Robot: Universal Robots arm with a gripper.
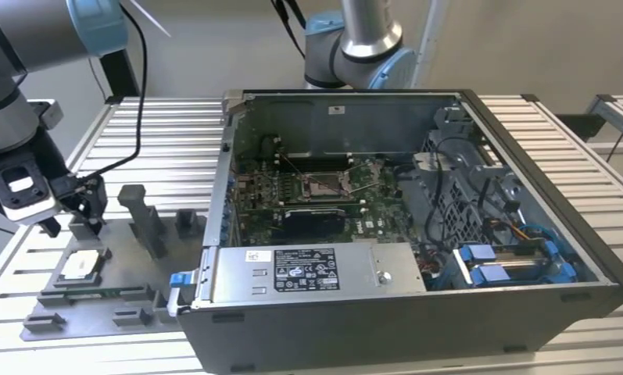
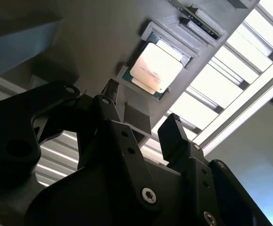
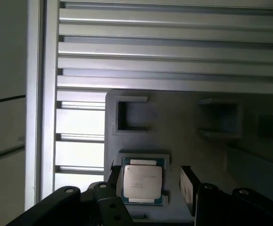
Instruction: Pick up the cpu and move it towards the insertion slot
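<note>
The hand [image 1: 71, 221] hung with its two fingers [image 2: 174, 136] spread and empty, clear of the one cpu [image 3: 142, 184] just below it. Both wrist views showed that chip's silvery-white square top, green-edged, seated in a recess of a grey fixture [image 3: 174, 122]. The exterior view added the single insertion slot [image 1: 322, 183], well away from the hand, inside the open computer case [image 1: 395, 336].

Exterior view: arm [image 1: 19, 47] enters at 10 o'clock, grey links with a blue joint cap; wrist [image 1: 14, 168] points down. The gripper [image 1: 73, 223] sits at about 9 o'clock, aimed downward. Both wrist views: black fingers [image 2: 174, 136] spread apart, nothing clamped between them.
</note>
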